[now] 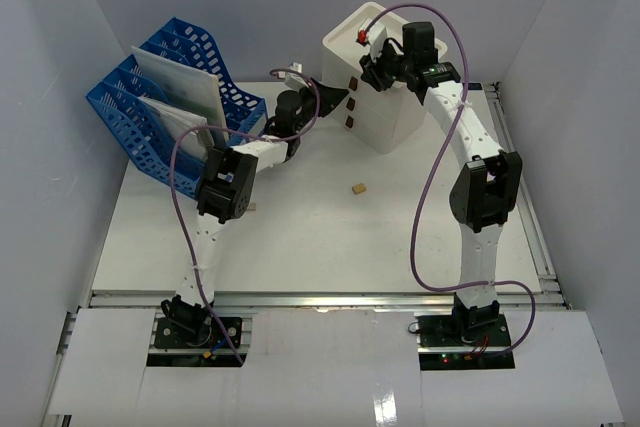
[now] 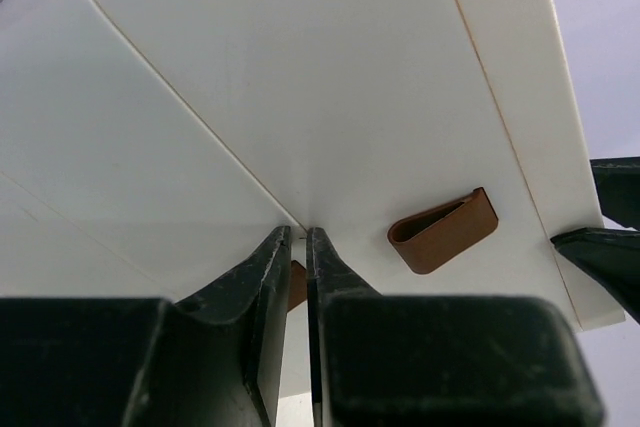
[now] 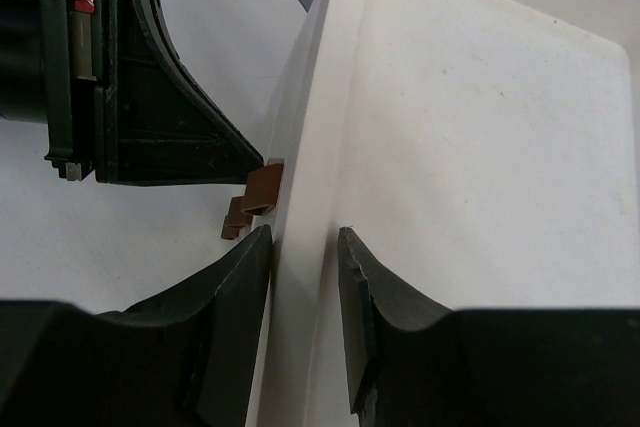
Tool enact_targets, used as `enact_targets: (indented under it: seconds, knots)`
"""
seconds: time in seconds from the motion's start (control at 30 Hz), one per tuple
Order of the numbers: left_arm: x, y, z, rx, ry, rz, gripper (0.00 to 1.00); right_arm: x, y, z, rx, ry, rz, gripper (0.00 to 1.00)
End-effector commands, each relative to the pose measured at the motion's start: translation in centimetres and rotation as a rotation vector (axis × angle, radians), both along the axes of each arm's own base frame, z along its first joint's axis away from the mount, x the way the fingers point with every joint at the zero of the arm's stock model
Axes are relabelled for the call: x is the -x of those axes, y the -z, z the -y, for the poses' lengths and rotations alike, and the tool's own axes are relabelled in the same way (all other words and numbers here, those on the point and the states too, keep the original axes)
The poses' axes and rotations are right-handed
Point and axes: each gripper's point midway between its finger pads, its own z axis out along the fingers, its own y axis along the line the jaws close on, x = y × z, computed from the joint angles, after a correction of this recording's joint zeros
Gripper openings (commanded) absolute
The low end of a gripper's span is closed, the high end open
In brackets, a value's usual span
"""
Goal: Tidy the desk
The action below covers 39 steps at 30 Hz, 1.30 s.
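The white desk (image 1: 300, 237) carries a white three-drawer box (image 1: 385, 97) at the back. My left gripper (image 1: 340, 99) is at the box's front, its fingers shut near a brown drawer handle (image 2: 295, 285). A second brown handle (image 2: 443, 232) shows beside it. My right gripper (image 1: 372, 57) is at the box's top edge. In the right wrist view it (image 3: 303, 237) straddles the box's wall (image 3: 300, 147), one finger outside and one inside, clamped on it. The brown handles (image 3: 262, 189) and the left gripper (image 3: 150, 97) show there too.
A blue file rack (image 1: 170, 97) holding white sheets stands at the back left of the desk. A small tan piece (image 1: 357, 188) lies on the desk in front of the box. Another small tan piece (image 1: 252, 207) lies by the left arm. Walls enclose three sides.
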Motion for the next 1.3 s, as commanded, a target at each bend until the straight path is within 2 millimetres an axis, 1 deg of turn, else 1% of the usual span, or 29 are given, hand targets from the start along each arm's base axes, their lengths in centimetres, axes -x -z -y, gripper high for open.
enact_targets:
  seconds: [0.0, 0.07, 0.1, 0.13, 0.17, 0.23, 0.27, 0.3, 0.37, 0.43, 0.5, 0.53, 0.63, 0.67, 0.73, 0.8, 0.93, 1.0, 1.07, 1.1, 1.2, 1.27]
  knots:
    - [0.6, -2.5, -0.2, 0.045, -0.032, 0.046, 0.31, 3.0, 10.3, 2.1, 0.092, 0.065, -0.358, 0.43]
    - [1.3, -2.2, -0.9, 0.038, -0.026, 0.043, 0.34, 3.0, 10.2, 2.2, 0.093, 0.068, -0.358, 0.46]
    - [1.7, -3.1, -1.2, 0.042, -0.027, 0.059, 0.36, 3.0, 10.3, 2.2, 0.093, 0.068, -0.358, 0.47]
    - [2.0, -3.4, -1.6, 0.042, -0.030, 0.065, 0.37, 3.0, 10.3, 2.2, 0.092, 0.068, -0.359, 0.47]
    - [2.3, -2.8, -2.1, 0.033, -0.034, 0.054, 0.38, 3.0, 10.2, 2.2, 0.089, 0.068, -0.358, 0.48]
    - [2.9, -4.0, -2.9, 0.031, -0.040, 0.082, 0.40, 2.9, 10.1, 2.1, 0.081, 0.070, -0.360, 0.49]
    - [3.3, -3.6, -3.2, 0.022, -0.037, 0.077, 0.40, 2.9, 10.0, 2.0, 0.077, 0.071, -0.363, 0.49]
    - [3.5, -4.0, -3.4, 0.015, -0.035, 0.088, 0.40, 2.9, 10.0, 2.0, 0.074, 0.070, -0.363, 0.49]
    - [3.9, -3.9, -3.9, -0.007, -0.033, 0.091, 0.41, 2.9, 9.9, 1.8, 0.068, 0.066, -0.365, 0.49]
    - [4.5, -4.3, -4.2, -0.022, -0.024, 0.104, 0.41, 3.0, 10.1, 1.7, 0.068, 0.058, -0.373, 0.49]
    - [5.0, -4.2, -4.4, -0.042, -0.011, 0.109, 0.41, 3.1, 10.3, 1.7, 0.071, 0.049, -0.384, 0.46]
    - [5.4, -3.7, -4.5, -0.062, 0.001, 0.113, 0.42, 3.3, 10.5, 1.6, 0.072, 0.039, -0.391, 0.45]
    - [6.3, -3.4, -5.2, -0.094, 0.008, 0.125, 0.46, 3.5, 10.6, 1.4, 0.074, 0.019, -0.401, 0.41]
    - [6.6, -3.1, -5.5, -0.103, 0.011, 0.122, 0.47, 3.6, 10.6, 1.3, 0.072, 0.012, -0.402, 0.40]
    - [7.0, -3.3, -5.8, -0.112, 0.016, 0.131, 0.48, 3.7, 10.6, 1.3, 0.071, 0.005, -0.403, 0.39]
    - [7.5, -2.7, -6.1, -0.125, 0.019, 0.123, 0.48, 3.7, 10.5, 1.2, 0.069, -0.002, -0.402, 0.38]
    - [8.5, -2.9, -6.7, -0.159, 0.028, 0.141, 0.49, 4.3, 10.5, 0.8, 0.063, -0.042, -0.412, 0.29]
    - [9.1, -2.4, -6.8, -0.191, 0.035, 0.144, 0.49, 4.6, 10.4, 0.7, 0.066, -0.062, -0.416, 0.27]
    - [9.6, -3.0, -7.1, -0.211, 0.040, 0.159, 0.50, 4.9, 10.4, 0.5, 0.060, -0.079, -0.422, 0.25]
    - [9.8, -2.7, -7.1, -0.220, 0.045, 0.151, 0.50, 4.9, 10.3, 0.5, 0.060, -0.082, -0.421, 0.25]
    - [10.9, -3.0, -7.5, -0.263, 0.053, 0.172, 0.52, 5.2, 10.2, 0.3, 0.057, -0.098, -0.422, 0.23]
    - [11.7, -3.9, -7.9, -0.283, 0.050, 0.198, 0.53, 5.3, 10.0, 0.2, 0.051, -0.109, -0.422, 0.22]
